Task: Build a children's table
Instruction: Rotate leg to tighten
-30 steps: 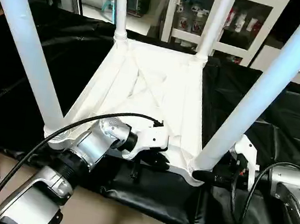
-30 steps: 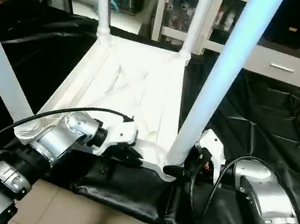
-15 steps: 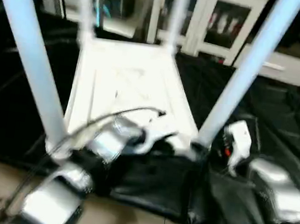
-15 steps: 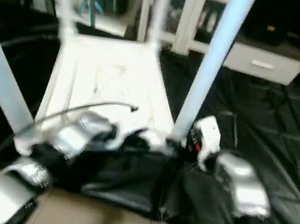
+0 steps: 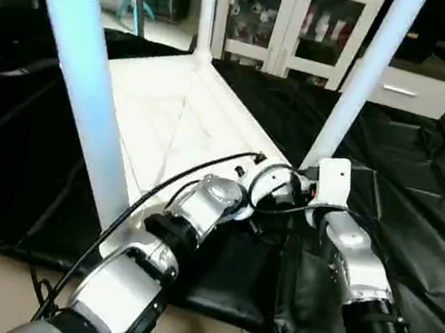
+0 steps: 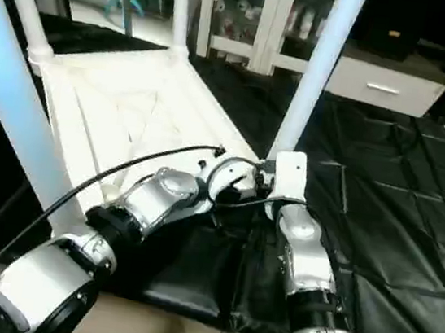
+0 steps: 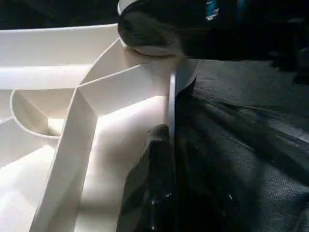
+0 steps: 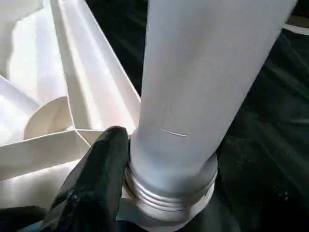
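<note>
Tabletop [image 6: 123, 112]: the white tabletop is laid upside down on the black sheet [image 6: 411, 232], ribbed underside up, with its legs standing upward from the corner sockets.
Near right leg [image 6: 313, 72]: it is seated in the tabletop corner nearest the right gripper; its smooth base ends in a ringed collar at the socket.
Near left leg [image 5: 83, 74]: it is planted at the tabletop's near left corner.
Far legs: one [image 6: 180, 9] is stood at the far corner, another [image 6: 19, 0] at the far left corner.
Left gripper [image 7: 161, 159]: its fingers are pinched onto the thin edge wall of the tabletop, beside the near right leg.
Right gripper [image 5: 297, 189]: its fingers are set around the base of the near right leg, one black finger [image 8: 96, 179] against the side of its smooth base.
Cabinet [image 5: 295, 20]: it is placed beyond the tabletop's far end.
</note>
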### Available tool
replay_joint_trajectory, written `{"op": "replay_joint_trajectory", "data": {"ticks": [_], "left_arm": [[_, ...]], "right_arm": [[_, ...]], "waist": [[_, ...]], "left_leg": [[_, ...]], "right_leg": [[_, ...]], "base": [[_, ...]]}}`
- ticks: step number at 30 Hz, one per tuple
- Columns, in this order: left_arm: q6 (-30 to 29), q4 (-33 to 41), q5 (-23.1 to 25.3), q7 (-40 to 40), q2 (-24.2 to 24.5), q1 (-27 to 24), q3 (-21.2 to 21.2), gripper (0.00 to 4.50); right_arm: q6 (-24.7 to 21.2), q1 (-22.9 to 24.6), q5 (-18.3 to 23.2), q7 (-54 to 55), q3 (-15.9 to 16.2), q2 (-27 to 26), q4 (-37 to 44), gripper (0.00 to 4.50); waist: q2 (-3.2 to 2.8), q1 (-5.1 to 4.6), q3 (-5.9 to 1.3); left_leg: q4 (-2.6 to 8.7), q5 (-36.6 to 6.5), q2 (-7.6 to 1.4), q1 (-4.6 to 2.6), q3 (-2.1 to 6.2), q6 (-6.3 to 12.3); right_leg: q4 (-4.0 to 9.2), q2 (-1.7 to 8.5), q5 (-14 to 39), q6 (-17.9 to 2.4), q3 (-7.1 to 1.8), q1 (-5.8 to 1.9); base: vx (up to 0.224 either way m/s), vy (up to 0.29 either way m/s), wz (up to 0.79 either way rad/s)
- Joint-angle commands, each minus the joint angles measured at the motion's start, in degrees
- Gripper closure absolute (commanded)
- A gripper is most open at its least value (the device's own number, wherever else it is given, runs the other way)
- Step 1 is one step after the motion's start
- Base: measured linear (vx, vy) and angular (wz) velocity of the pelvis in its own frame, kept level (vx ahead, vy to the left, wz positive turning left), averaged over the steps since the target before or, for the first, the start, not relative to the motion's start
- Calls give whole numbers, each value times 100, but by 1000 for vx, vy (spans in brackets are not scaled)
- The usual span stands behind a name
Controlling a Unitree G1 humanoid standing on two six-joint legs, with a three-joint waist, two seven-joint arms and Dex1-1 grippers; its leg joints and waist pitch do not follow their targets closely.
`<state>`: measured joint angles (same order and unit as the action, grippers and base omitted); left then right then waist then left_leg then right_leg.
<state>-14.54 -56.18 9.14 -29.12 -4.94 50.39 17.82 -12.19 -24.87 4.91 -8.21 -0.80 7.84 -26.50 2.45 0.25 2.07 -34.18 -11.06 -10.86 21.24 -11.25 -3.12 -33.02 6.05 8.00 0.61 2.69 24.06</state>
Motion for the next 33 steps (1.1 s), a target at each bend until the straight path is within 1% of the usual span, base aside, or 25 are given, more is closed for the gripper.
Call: {"op": "replay_joint_trajectory", "data": {"ticks": [1, 3, 4, 5, 6, 7, 8, 9, 10, 11, 12, 13, 14, 15, 16, 19, 20, 22, 23, 25, 28, 29, 30, 31, 33], "left_arm": [[311, 9, 107, 429, 224, 277, -195, 450], [353, 16, 98, 391, 282, 250, -195, 450], [378, 58, 109, 307, 328, 218, -164, 450], [396, 115, 125, 203, 378, 178, -125, 450], [432, 206, 132, 47, 443, 114, -80, 450], [496, 332, 145, -206, 532, 21, 2, 450], [523, 439, 155, -422, 615, -62, 73, 450], [568, 498, 170, -533, 665, -107, 121, 450], [654, 565, 184, -671, 719, -158, 180, 450], [657, 825, 163, -1196, 889, -336, 339, 450], [711, 961, 131, -1486, 981, -429, 418, 450], [724, 995, 123, -1559, 1004, -452, 438, 450], [771, 1209, 82, -1947, 1174, -591, 559, 450], [769, 1219, 82, -1961, 1183, -598, 563, 450], [787, 1362, 54, -2186, 1306, -685, 616, 450], [740, 1591, -21, -2521, 1463, -808, 659, 450], [716, 1793, -111, -2823, 1585, -911, 703, 450], [912, 2179, -300, -3451, 1796, -1108, 804, 450], [899, 2335, -387, -3667, 1857, -1179, 831, 450], [829, 2579, -475, -3912, 1925, -1267, 878, 450], [695, 2802, -519, -4081, 1970, -1345, 937, 450], [638, 2909, -538, -4134, 1983, -1384, 959, 450], [617, 2952, -545, -4150, 1991, -1399, 966, 450], [587, 3016, -556, -4168, 2001, -1421, 974, 450], [555, 3104, -562, -4196, 2008, -1454, 978, 450]], "right_arm": [[-107, 366, 447, -968, 253, -112, 286, 195], [-114, 494, 627, -1163, 165, -69, 551, 195], [-160, 562, 726, -1226, 110, -33, 700, 154], [-211, 631, 796, -1288, 74, 21, 840, 163], [-249, 712, 839, -1336, 41, 103, 994, 159], [-315, 810, 910, -1456, 10, 225, 1179, 159], [-380, 897, 976, -1575, -23, 344, 1344, 121], [-412, 932, 1022, -1626, -60, 399, 1419, 114], [-444, 963, 1077, -1697, -100, 456, 1492, 117], [-542, 1042, 1201, -2026, -178, 688, 1692, 116], [-602, 1079, 1288, -2246, -199, 826, 1785, 101], [-617, 1088, 1309, -2301, -204, 860, 1808, 81], [-653, 1152, 1378, -2680, -249, 1137, 1948, 71], [-651, 1155, 1377, -2697, -251, 1153, 1954, 69], [-677, 1201, 1438, -2985, -271, 1406, 2046, 66], [-878, 1319, 1652, -3596, -186, 1826, 2276, 28], [-977, 1427, 1730, -4052, -59, 2139, 2408, 24], [-1152, 1538, 1792, -4579, 112, 2504, 2499, 9], [-1172, 1558, 1790, -4771, 189, 2618, 2507, 9], [-1085, 1499, 1627, -4917, 352, 2706, 2416, 9], [-891, 1354, 1437, -5042, 546, 2704, 2225, 9], [-785, 1246, 1331, -5011, 625, 2658, 2086, 9], [-762, 1217, 1310, -5005, 649, 2653, 2053, 9], [-734, 1170, 1305, -5016, 677, 2641, 2003, 9], [-725, 1091, 1361, -5109, 690, 2595, 1925, 9]], "waist": [[46, 62, -357], [36, 45, -338], [32, 22, -347], [30, 15, -351], [37, 25, -372], [45, 38, -377], [29, 95, -390], [-1, 117, -375], [-4, 120, -364], [0, 150, -357], [-5, 173, -356], [-19, 211, -346], [-25, 210, -334], [-32, 247, -334], [-27, 266, -325], [-30, 320, -321], [-30, 318, -320], [-8, 344, -324], [3, 346, -324], [13, 335, -315], [6, 358, -311], [21, 357, -312], [10, 346, -308], [6, 368, -312], [22, 379, -315]], "left_leg": [[407, -1307, -140, -16, 60, 516], [444, -1402, -150, 46, 98, 567], [449, -1440, -163, 41, 113, 505], [439, -1451, -171, 25, 107, 480], [401, -1241, -174, 10, 93, 470], [391, -1134, -172, 9, 83, 505], [368, -837, -183, 18, 76, 603], [361, -664, -182, 3, 51, 698], [360, -670, -178, 7, 45, 733], [358, -723, -174, -2, 36, 764], [368, -766, -194, -6, 44, 764], [370, -822, -213, -26, 36, 748], [374, -875, -211, -31, 25, 723], [380, -1018, -222, -56, 28, 660], [393, -1129, -226, -63, 24, 581], [400, -1175, -242, -73, 28, 470], [399, -1188, -233, -69, 26, 462], [402, -1135, -248, -46, 44, 494], [393, -1118, -246, -40, 33, 497], [391, -1149, -241, -36, 26, 495], [392, -1279, -253, -73, 18, 375], [395, -1265, -257, -71, 23, 349], [407, -1228, -251, -48, 29, 317], [394, -1234, -258, -84, 15, 299], [390, -1193, -245, -73, 10, 322]], "right_leg": [[365, 164, 1181, -1209, -110, -305], [371, 173, 1425, -1093, -95, -354], [401, 182, 1642, -1035, -88, -351], [405, 190, 1665, -1060, -101, -324], [360, 170, 1321, -1221, -123, -311], [339, 166, 1159, -1277, -129, -316], [275, 165, 762, -1381, -139, -328], [253, 140, 504, -1480, -142, -291], [256, 137, 481, -1503, -140, -292], [265, 143, 553, -1512, -143, -296], [259, 156, 589, -1520, -144, -316], [262, 156, 664, -1527, -155, -296], [280, 149, 726, -1525, -158, -274], [288, 152, 853, -1515, -155, -272], [297, 147, 973, -1484, -158, -264], [284, 147, 1014, -1417, -173, -258], [284, 142, 1020, -1413, -174, -256], [261, 172, 969, -1418, -179, -300], [259, 183, 988, -1429, -183, -285], [272, 178, 1108, -1410, -179, -261], [308, 177, 1452, -1329, -182, -211], [297, 177, 1453, -1325, -180, -212], [289, 174, 1447, -1317, -179, -224], [294, 168, 1418, -1299, -188, -197], [284, 164, 1367, -1300, -193, -215]], "base": [[0, 0, 0], [0, 0, 0], [0, 0, 0], [0, 0, 0], [0, 0, 0], [0, 0, 0], [0, 0, 0], [0, 0, 0], [0, 0, 0], [0, 0, 0], [0, 0, 0], [0, 0, 0], [0, 0, 0], [0, 0, 0], [0, 0, 0], [0, 0, 0], [0, 0, 0], [0, 0, 0], [0, 0, 0], [0, 0, 0], [0, 0, 0], [0, 0, 0], [0, 0, 0], [0, 0, 0], [0, 0, 0]]}}
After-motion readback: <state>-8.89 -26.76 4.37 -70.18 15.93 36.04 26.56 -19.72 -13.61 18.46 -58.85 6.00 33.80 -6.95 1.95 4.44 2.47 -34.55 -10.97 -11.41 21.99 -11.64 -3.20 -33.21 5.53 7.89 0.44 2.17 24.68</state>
